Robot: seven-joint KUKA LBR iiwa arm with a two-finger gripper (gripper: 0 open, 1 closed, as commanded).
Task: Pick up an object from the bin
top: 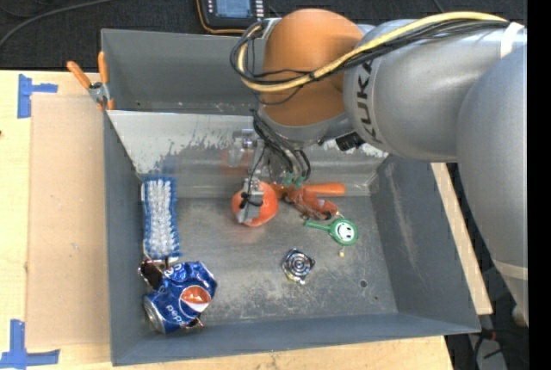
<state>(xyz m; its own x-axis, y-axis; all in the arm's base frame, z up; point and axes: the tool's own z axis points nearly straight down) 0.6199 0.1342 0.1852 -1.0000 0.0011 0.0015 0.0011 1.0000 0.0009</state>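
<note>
My gripper (253, 203) hangs in the middle of the bin, its fingertips down on a small orange ball-like thing (263, 203). The ball shows on both sides of the near finger; whether it is clamped I cannot tell. Just right of it lies an orange-handled tool (312, 194) with red-brown parts. A green smiley-face key tag (339, 230) lies further right, and a small round metal spiral piece (296, 264) sits in front of them.
A blue bristly brush (160, 216) lies along the left side of the bin floor. A crushed blue Pepsi can (181, 297) sits in the front left corner. The arm's orange dome and cables hang over the back of the bin.
</note>
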